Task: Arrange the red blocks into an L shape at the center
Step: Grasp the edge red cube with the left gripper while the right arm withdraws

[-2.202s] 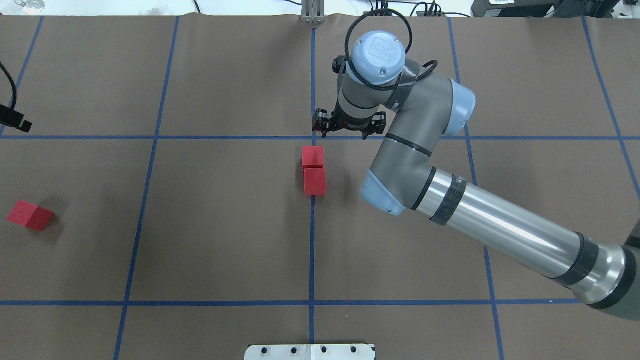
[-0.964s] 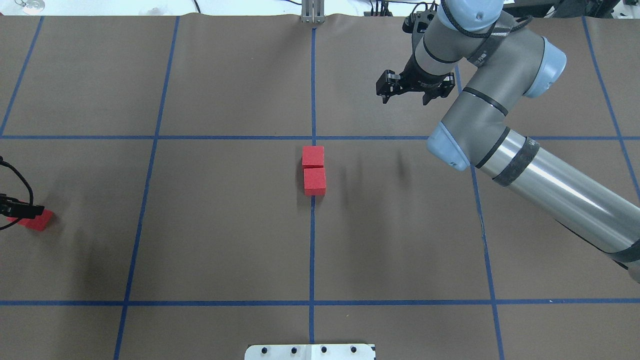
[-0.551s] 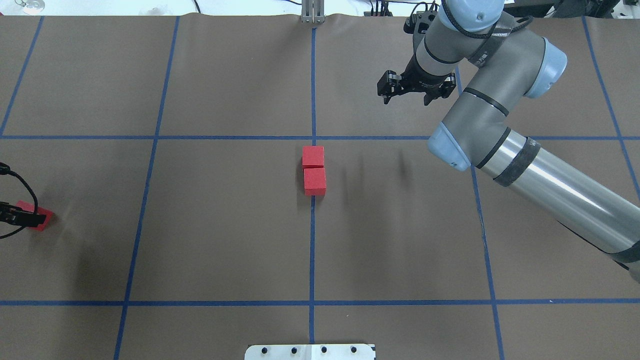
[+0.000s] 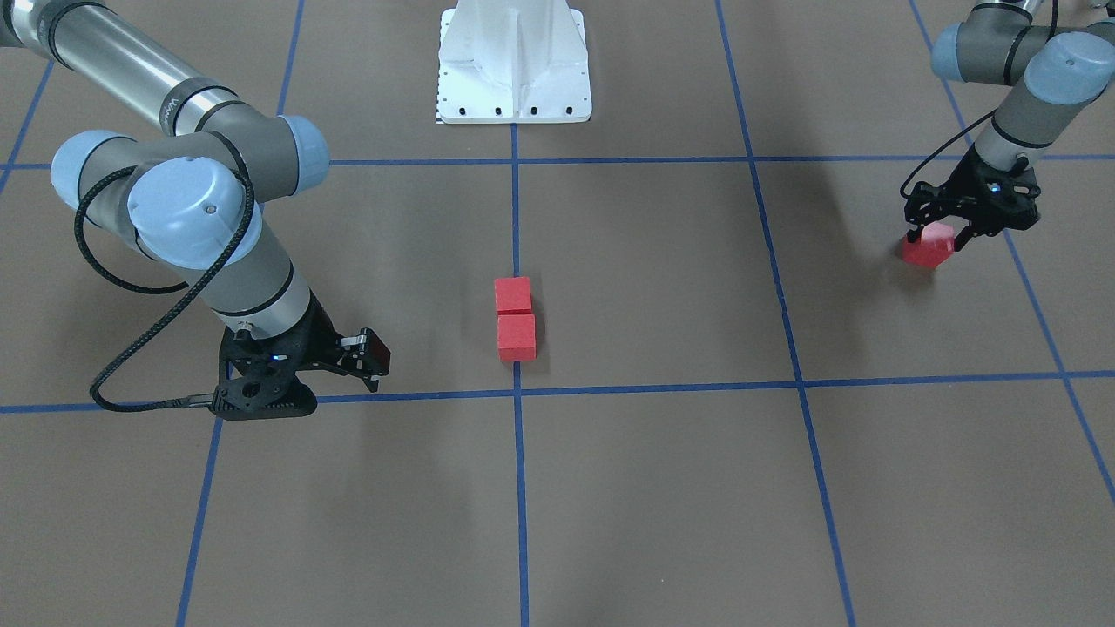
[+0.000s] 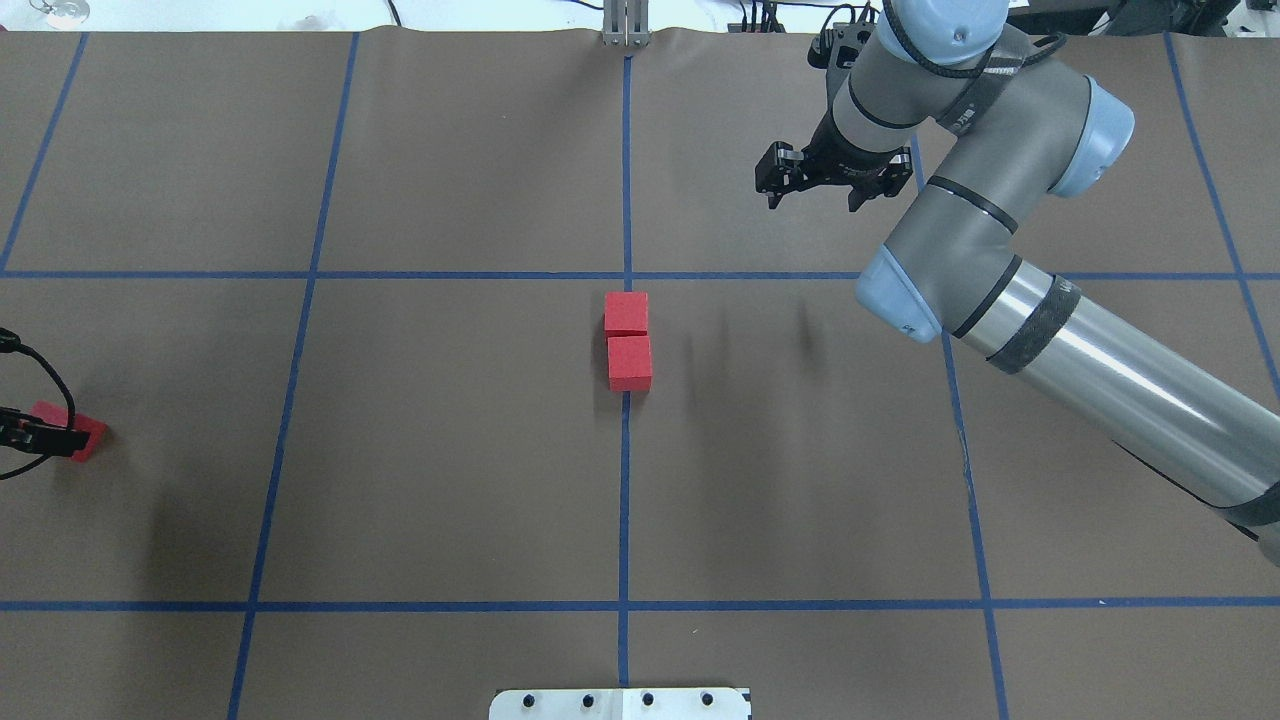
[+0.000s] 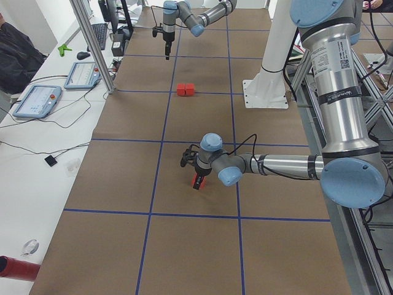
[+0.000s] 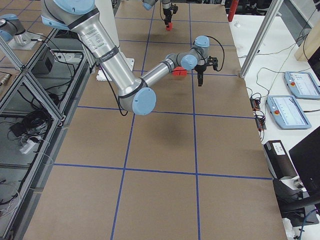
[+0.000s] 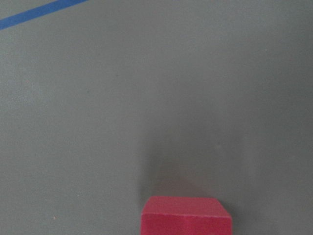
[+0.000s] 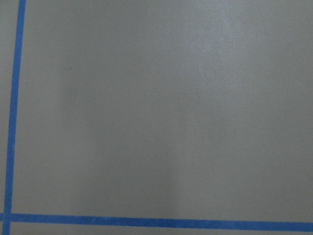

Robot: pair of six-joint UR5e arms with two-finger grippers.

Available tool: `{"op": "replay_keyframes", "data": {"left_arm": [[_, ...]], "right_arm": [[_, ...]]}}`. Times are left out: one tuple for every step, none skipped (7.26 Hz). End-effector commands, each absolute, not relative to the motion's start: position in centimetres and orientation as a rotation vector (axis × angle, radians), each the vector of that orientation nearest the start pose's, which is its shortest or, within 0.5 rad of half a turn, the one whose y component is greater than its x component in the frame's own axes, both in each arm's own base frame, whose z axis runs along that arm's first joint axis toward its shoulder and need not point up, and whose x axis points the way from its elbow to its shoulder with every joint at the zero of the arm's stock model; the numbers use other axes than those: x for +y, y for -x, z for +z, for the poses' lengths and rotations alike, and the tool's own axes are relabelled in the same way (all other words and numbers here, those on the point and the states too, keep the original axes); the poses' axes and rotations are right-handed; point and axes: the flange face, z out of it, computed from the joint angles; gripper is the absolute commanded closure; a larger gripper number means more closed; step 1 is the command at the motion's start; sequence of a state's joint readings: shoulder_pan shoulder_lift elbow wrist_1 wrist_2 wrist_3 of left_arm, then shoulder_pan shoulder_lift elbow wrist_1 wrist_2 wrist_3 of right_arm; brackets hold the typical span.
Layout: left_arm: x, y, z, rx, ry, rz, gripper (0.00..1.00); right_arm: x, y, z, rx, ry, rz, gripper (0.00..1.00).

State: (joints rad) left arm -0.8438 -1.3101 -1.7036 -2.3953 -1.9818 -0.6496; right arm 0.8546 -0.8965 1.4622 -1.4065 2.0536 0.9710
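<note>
Two red blocks [image 5: 626, 313] [image 5: 630, 362] touch in a short column on the middle blue line, just on the near side of the grid crossing [image 5: 626, 275]; they also show in the front view [image 4: 513, 295] [image 4: 516, 336]. The third red block [image 5: 78, 433] [image 4: 929, 248] lies at the table's far left. My left gripper [image 5: 38, 437] [image 4: 936, 239] is low over it, open, with its fingers on either side. The left wrist view shows that block [image 8: 186, 215] at its bottom edge. My right gripper [image 5: 812, 198] [image 4: 300, 374] is open and empty, above the mat to the right of and beyond the pair.
The white robot base plate [image 5: 620, 703] [image 4: 514, 61] sits at the near middle edge. A metal post [image 5: 625, 25] stands at the far edge. Touch panels [image 6: 37, 98] lie on a white side table beyond the mat.
My right gripper has left the two central blocks, moved to the far right and then held still. My left gripper has come down over the third block at the left.
</note>
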Motion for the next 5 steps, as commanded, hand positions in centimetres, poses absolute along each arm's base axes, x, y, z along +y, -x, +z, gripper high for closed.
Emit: {"op": "replay_keyframes", "data": {"left_arm": [[-37.2,-20.6,62.3,0.753,-0.283,0.216,1.00],[-37.4,-21.3,60.4,0.813,-0.257,0.231,1.00],[-39.1,-22.1,58.6,0.817,-0.247,0.217,1.00],[-43.7,-23.3,54.8,0.796,-0.231,0.156,1.00],[-46.6,-25.1,50.3,0.784,-0.173,0.045,1.00]], "right_arm": [[-60.7,41.0,28.2,-0.841,-0.139,0.066,0.01],[-60.9,40.8,28.2,-0.841,-0.139,0.068,0.01],[-61.3,40.1,28.3,-0.843,-0.140,0.075,0.01],[-61.1,38.8,29.4,-0.835,-0.149,0.063,0.01],[-60.6,36.9,31.3,-0.819,-0.175,0.016,0.01]]}}
